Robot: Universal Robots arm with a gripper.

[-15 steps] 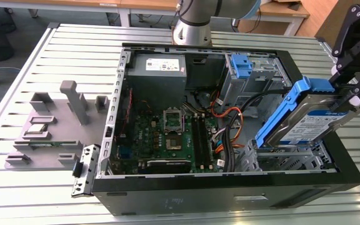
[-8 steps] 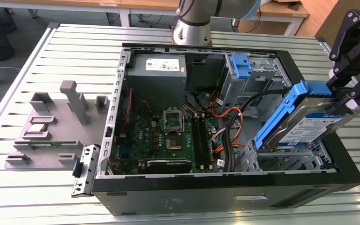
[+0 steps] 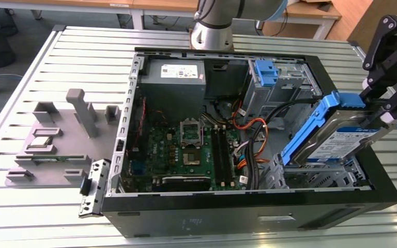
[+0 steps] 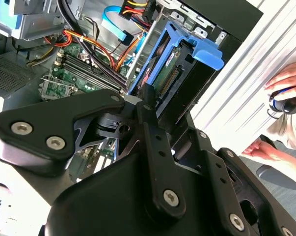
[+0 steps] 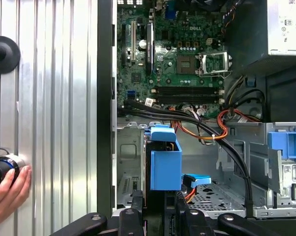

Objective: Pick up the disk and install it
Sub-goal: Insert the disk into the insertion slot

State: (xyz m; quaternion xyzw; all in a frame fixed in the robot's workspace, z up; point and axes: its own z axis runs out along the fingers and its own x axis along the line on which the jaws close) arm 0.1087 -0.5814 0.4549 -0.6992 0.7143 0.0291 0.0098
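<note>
In the exterior view the gripper point(image 3: 383, 109) is clamped on the upper end of the disk point(image 3: 336, 137). It holds the silver drive in its blue carrier aloft and nearly upright, at the side of the open computer case point(image 3: 219, 217) on the exterior view's right. The drive's lower end hangs just above the grey drive cage point(image 3: 322, 178), well apart from the blue bracket point(image 3: 266, 70) fixed at the far end of the case. In the second wrist view the fingers point(image 4: 148, 105) pinch the disk point(image 4: 170, 73) near its connector edge, and the carrier's blue handle point(image 4: 209, 51) points away from the wrist. A person's hand point(image 4: 287, 81) holds a black object beside the case. In the first wrist view the disk point(image 5: 165, 164) appears end-on between the jaws, above the cage floor point(image 5: 211, 196) and beside the orange and black cables point(image 5: 221, 130); whether its lower edge touches the cage I cannot tell. Picking up looks done, and the work in hand appears to be the approach to the bay. That calls for lining up the upright carrier with the cage's guides and keeping it clear of the cables.
</note>
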